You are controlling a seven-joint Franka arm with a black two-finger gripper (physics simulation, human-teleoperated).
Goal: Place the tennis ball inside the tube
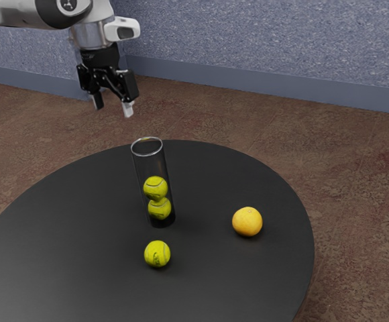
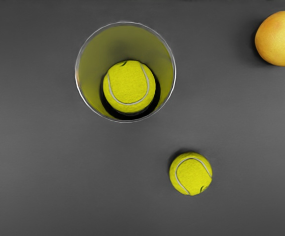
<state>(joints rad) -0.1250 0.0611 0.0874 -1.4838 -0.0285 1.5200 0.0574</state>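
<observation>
One ball (image 1: 157,254), the loose one, lay nearest the exterior view's camera, on the dark round tabletop (image 1: 60,268), outside the tube and touching neither it nor the fruit. A little farther back, toward the exterior view's right, was one fruit (image 1: 247,222), yellow-orange and bigger than the ball. Behind the loose ball stood one tube (image 1: 138,176), clear, upright and open at the top, with two balls (image 1: 155,188) stacked inside, the upper resting on the lower. That made three balls in all: two in the tube, one out. The wrist view looked down into the tube's mouth at the upper ball. Farthest back, toward the exterior view's left, hung the one end effector (image 1: 113,105), higher than the tube's rim and well apart from all the balls. It pointed down, its two fingers (image 1: 127,108) spread with nothing between them. The arm (image 1: 27,13) reached in from the exterior view's upper left, its hand (image 1: 95,35) bent downward at the wrist.
</observation>
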